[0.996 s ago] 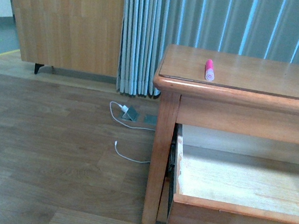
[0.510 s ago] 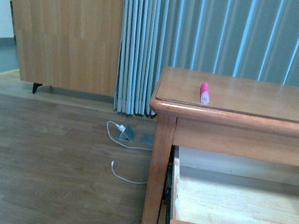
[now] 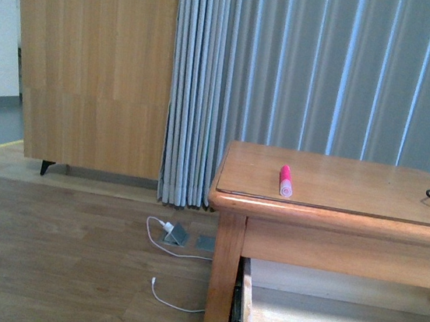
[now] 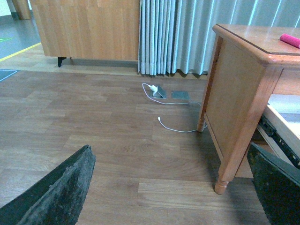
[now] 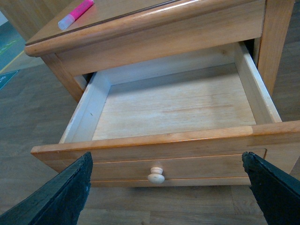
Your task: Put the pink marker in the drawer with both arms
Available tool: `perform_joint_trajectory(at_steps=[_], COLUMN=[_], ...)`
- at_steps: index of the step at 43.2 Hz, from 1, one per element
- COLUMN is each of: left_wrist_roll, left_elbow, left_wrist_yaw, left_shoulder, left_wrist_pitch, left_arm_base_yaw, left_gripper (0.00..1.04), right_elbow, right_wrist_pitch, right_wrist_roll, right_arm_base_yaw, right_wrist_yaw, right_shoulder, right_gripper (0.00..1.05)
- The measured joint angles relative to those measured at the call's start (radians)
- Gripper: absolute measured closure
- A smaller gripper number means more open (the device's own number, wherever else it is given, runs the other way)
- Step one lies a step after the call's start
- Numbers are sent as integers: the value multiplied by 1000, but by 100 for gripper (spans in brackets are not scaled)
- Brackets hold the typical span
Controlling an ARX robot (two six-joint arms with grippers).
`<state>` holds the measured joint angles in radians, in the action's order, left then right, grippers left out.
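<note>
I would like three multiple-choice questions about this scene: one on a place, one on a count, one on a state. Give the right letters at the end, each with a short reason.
1. Where does the pink marker lie?
A. in the drawer
B. on the table top
C. on the floor

2. How many knobs does the drawer front have?
A. one
B. two
C. none

3. In what state is the drawer?
A. shut
B. pulled open
C. taken out of the table

Answers:
1 B: the marker rests on the table top, near its front edge.
2 A: a single pale knob shows on the front.
3 B: its bare-wood inside is in plain view under the table top.
</note>
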<state>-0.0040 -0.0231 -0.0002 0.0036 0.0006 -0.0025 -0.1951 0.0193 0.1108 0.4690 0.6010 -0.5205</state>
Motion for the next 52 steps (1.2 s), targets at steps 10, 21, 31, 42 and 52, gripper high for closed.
perform_joint_trajectory(at_steps=[10, 21, 31, 42, 52], left_wrist_roll=[0, 0, 0, 0, 0], left_elbow=[0, 0, 0, 0, 0], left_wrist_yaw=[0, 0, 0, 0, 0], left_shoulder=[0, 0, 0, 0, 0], left_wrist_pitch=[0, 0, 0, 0, 0], left_arm_base_yaw=[0, 0, 0, 0, 0], left_gripper=[6, 6, 6, 6, 6], right_elbow=[0, 0, 0, 0, 0], right_wrist_pitch=[0, 0, 0, 0, 0], right_wrist_roll=[2, 2, 2, 2, 2], right_arm_base_yaw=[0, 0, 0, 1, 1], right_wrist_yaw=[0, 0, 0, 0, 0], right_shoulder=[1, 1, 1, 1, 1], right_gripper=[8, 8, 8, 8, 8])
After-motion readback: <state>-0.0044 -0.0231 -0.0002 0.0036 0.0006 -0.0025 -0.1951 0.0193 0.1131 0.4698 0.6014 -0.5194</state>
